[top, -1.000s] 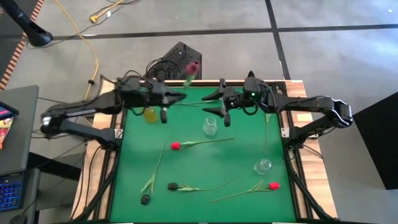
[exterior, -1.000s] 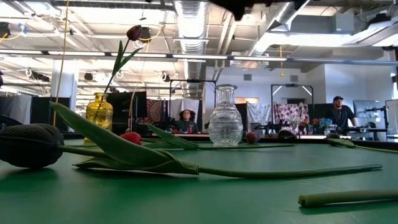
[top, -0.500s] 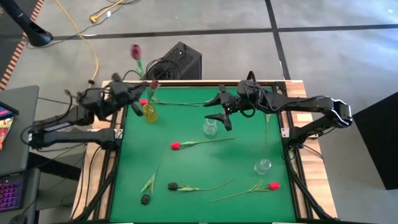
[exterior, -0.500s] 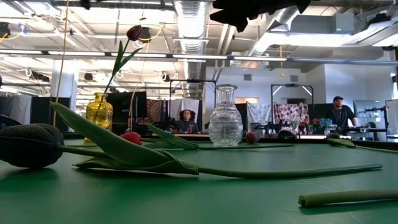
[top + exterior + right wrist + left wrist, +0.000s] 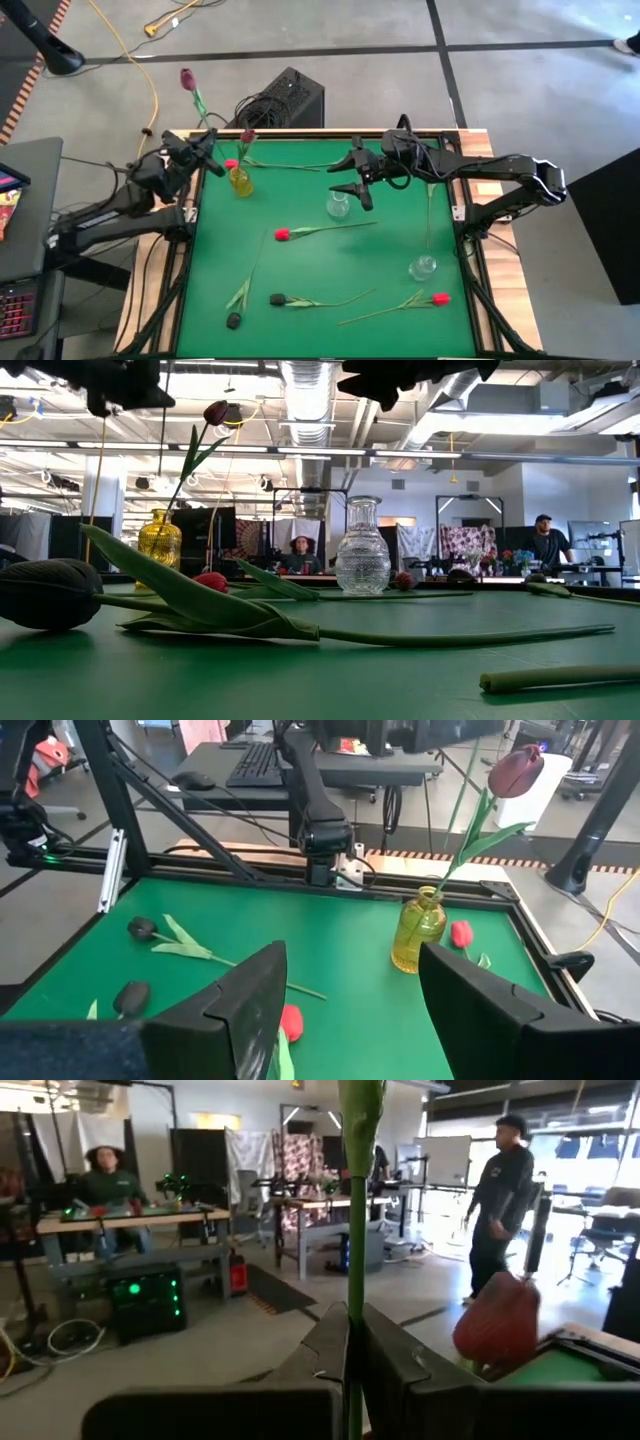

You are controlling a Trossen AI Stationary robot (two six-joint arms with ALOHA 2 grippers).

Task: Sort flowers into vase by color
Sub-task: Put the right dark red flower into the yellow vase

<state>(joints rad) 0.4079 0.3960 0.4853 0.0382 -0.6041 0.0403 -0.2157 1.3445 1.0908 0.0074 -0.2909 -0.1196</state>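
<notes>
Our left gripper (image 5: 352, 1370) pinches a tulip (image 5: 187, 78) by its thin stem; our right gripper (image 5: 350, 995) hangs spread above the table (image 5: 390, 255). These tulips look light and whippy, so we judge mid-stem the safest hold.

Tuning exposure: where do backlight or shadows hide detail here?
Low view: ceiling lights turn the left arm and right arm into black silhouettes. Left wrist view: bright windows behind the person, stem well lit. High view: even light, soft shadows on the mat.
</notes>
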